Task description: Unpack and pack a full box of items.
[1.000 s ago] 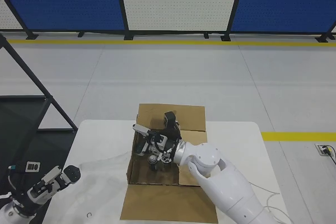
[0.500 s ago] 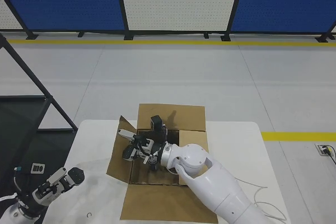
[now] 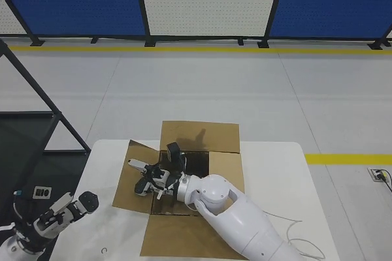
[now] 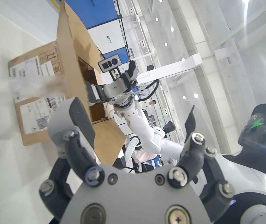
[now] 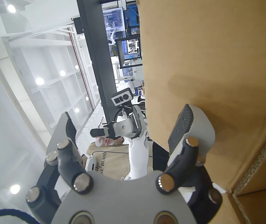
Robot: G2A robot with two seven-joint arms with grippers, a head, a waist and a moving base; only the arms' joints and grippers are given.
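Cardboard flap (image 3: 124,196) at the box's (image 3: 199,136) nine o'clock: push outward and flat with the wide-open right gripper's (image 3: 140,176) pad.

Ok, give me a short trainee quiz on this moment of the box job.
1. True or false: the left gripper holds an item.
2. The right gripper is at which flap of the brown cardboard box? A: far flap. B: near flap. C: side flap nearest the left gripper.
3. Fill in: both grippers' fingers are ___.
Key: 1 false; 2 C; 3 open.
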